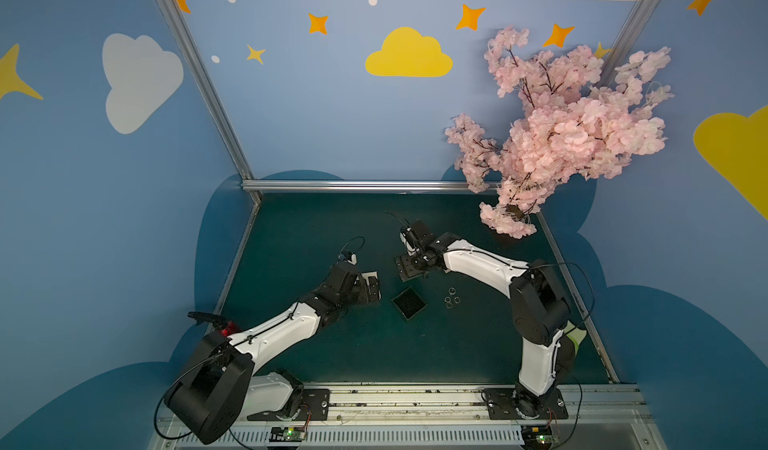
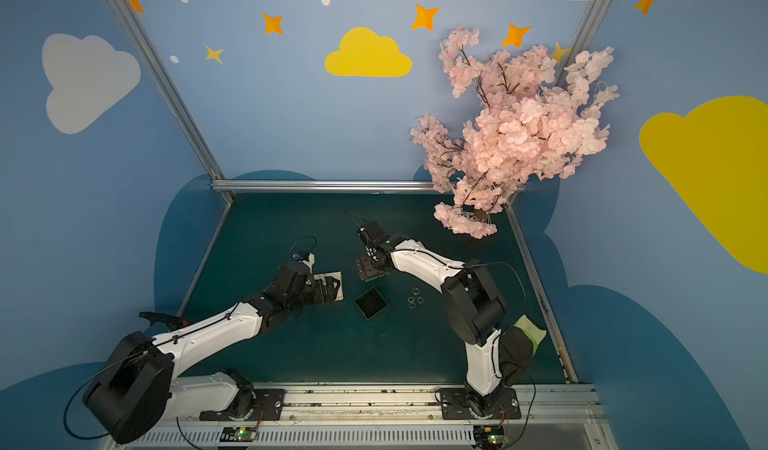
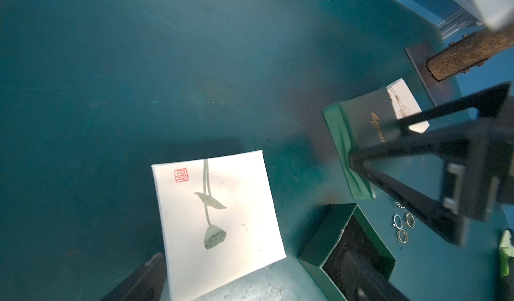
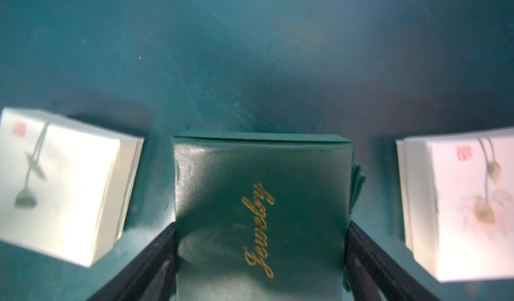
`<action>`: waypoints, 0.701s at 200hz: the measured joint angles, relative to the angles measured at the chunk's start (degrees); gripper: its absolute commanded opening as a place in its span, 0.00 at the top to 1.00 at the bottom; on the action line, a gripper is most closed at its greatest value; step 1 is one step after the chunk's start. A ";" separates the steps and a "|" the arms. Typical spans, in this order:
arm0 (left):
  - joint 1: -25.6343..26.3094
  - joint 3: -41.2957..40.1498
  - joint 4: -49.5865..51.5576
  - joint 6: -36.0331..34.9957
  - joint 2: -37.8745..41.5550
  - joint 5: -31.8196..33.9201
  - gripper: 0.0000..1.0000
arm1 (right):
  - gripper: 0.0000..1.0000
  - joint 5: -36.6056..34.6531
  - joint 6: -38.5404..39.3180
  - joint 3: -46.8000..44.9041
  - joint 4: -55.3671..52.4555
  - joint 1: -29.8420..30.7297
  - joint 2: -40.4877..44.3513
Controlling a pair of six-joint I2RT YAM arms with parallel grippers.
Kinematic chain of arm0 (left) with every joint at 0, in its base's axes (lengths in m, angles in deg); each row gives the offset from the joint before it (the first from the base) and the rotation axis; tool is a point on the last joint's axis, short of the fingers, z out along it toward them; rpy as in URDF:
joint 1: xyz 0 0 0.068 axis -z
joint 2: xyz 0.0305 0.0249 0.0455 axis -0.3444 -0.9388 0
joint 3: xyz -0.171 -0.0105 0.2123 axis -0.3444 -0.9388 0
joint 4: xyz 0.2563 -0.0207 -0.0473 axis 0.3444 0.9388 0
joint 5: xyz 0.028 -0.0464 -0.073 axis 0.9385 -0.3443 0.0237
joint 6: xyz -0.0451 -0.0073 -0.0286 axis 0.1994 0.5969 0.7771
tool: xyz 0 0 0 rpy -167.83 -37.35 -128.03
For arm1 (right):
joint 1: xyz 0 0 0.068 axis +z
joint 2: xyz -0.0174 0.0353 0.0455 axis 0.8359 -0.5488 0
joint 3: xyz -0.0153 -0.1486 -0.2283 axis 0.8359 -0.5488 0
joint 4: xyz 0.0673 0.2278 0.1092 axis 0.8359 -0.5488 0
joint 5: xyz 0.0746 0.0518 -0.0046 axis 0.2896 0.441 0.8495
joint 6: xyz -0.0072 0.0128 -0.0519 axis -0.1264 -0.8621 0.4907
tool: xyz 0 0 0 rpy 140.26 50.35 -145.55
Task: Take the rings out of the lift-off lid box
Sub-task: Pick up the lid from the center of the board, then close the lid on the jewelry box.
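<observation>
**Task state.** The rings lie in a small cluster on the table, just beside the open green box but not touching it; about four show. In both top views the box's dark lining shows no ring, so you may judge the emptying done or nearly so. The left wrist view hides part of the inside, which leaves you one check to make. The green lid is off the box and lies beyond it.

**Arm pose.** Your right arm has its elbow raised and reaches inward, with the right tool pointing down. Its jaws stand wide against two opposite sides of the green lid, clamped on it as far as the right wrist view shows. You cannot tell whether the lid rests on the table or is lifted. Your left arm stretches low and forward. The left tool hangs spread wide, holding nothing, over a white box near the green box.
</observation>
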 measured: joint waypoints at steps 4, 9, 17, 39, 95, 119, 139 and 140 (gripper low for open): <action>0.00 0.00 0.00 0.07 0.02 0.02 0.01 | 0.11 0.07 0.00 -0.79 0.00 0.00 0.70; 0.00 0.00 0.00 0.13 0.02 -0.02 0.01 | 0.11 0.17 0.00 -1.70 -0.15 0.02 1.60; -0.02 0.00 0.00 0.17 0.02 -0.24 0.01 | 0.11 0.44 0.00 -3.39 -0.39 0.13 3.19; 0.00 0.00 -0.02 0.42 0.00 -0.70 0.00 | 0.11 1.01 0.00 -8.11 -1.51 0.57 7.85; 0.00 -0.22 -0.09 1.18 0.94 -1.53 0.01 | 0.11 3.89 1.33 -16.81 -2.01 2.62 15.41; -0.02 -0.50 -0.13 1.20 1.25 -1.53 0.01 | 0.11 5.03 2.82 -17.97 -1.84 3.61 15.47; -0.02 -0.74 -0.24 1.20 1.25 -1.51 0.01 | 0.11 5.62 3.69 -18.14 -1.64 4.55 15.43; -0.02 -0.74 -0.24 1.20 1.25 -1.51 0.01 | 0.11 5.66 3.76 -18.14 -1.62 4.59 15.43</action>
